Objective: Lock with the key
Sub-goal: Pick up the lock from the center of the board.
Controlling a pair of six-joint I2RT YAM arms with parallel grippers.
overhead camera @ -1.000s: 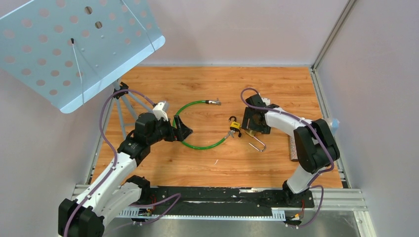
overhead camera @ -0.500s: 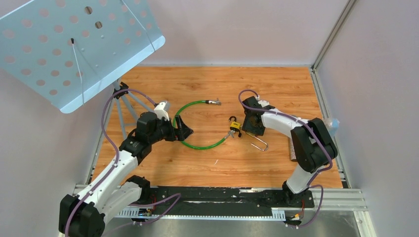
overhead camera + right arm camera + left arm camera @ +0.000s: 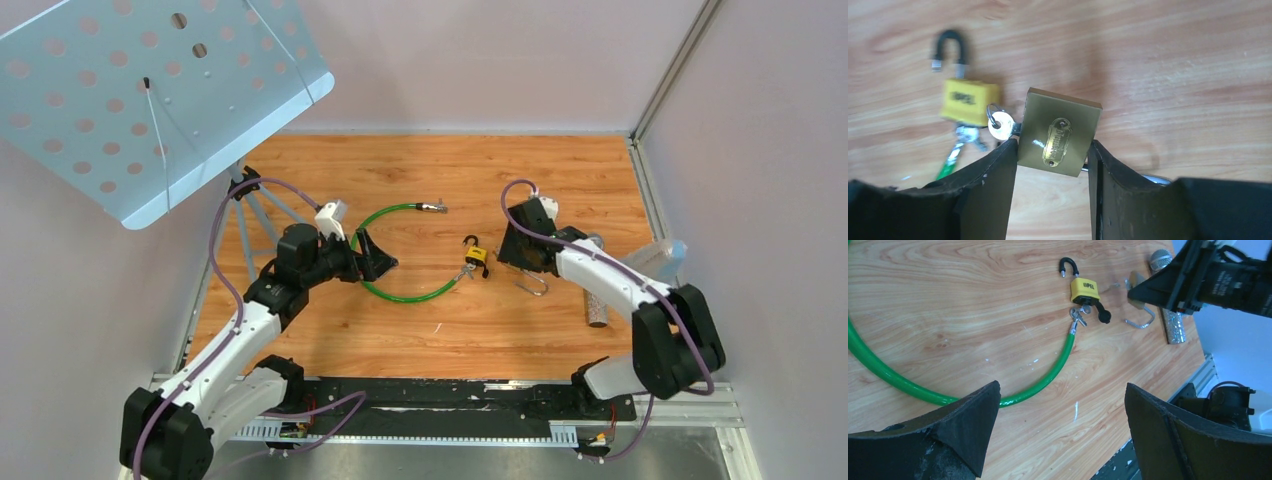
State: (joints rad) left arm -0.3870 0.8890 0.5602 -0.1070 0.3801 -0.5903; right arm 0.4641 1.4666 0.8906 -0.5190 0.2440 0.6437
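Note:
My right gripper is shut on a brass padlock, gripping its body by the two sides. A silver key sticks out of the padlock's left side. Its steel shackle hangs open below it in the top view. A yellow padlock with a black shackle and a bunch of keys lies on the table just left of it, at the end of a green cable. My left gripper is open and empty over the cable's left bend, and the yellow padlock lies ahead of it in the left wrist view.
A silver cylinder lies on the wooden table right of the brass padlock. A perforated blue plate on a tripod stands at the back left, over my left arm. Walls enclose the table on three sides.
My right arm has swung its elbow out to the right and turned the wrist, with the brass padlock now gripped and lifted slightly. My left gripper has edged a little to the right.

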